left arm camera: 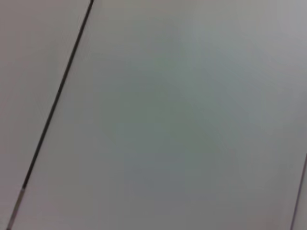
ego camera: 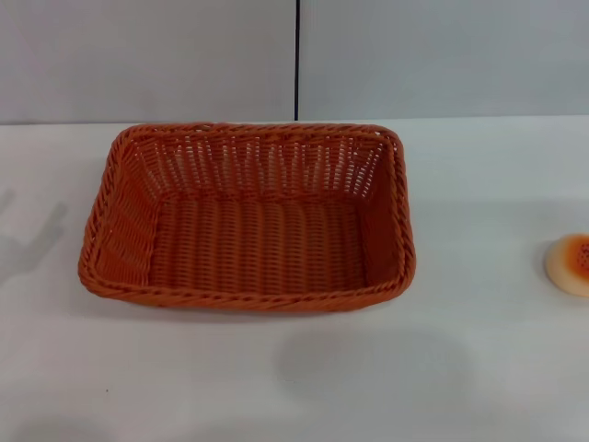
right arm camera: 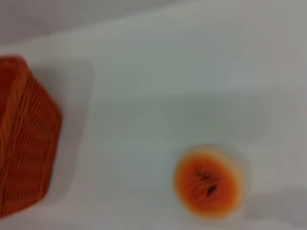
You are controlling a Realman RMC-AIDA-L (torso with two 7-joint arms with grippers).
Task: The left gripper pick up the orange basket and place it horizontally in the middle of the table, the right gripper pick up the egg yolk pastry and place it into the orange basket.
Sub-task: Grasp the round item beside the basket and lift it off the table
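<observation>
Nothing of the robot's body shows in the head view or either wrist view, so its colours, shapes, cables and markings cannot be told; the only trace is a faint grey forked shadow (ego camera: 32, 241) on the table (ego camera: 479, 368).

Legible text, labels, brands, numbers, signs: none. The basket (ego camera: 247, 221) carries no tag or print. The pastry (right arm camera: 209, 182) shows only dark specks, no lettering. The bench (ego camera: 479, 368) and the wall (left arm camera: 192, 115) behind are unmarked.
</observation>
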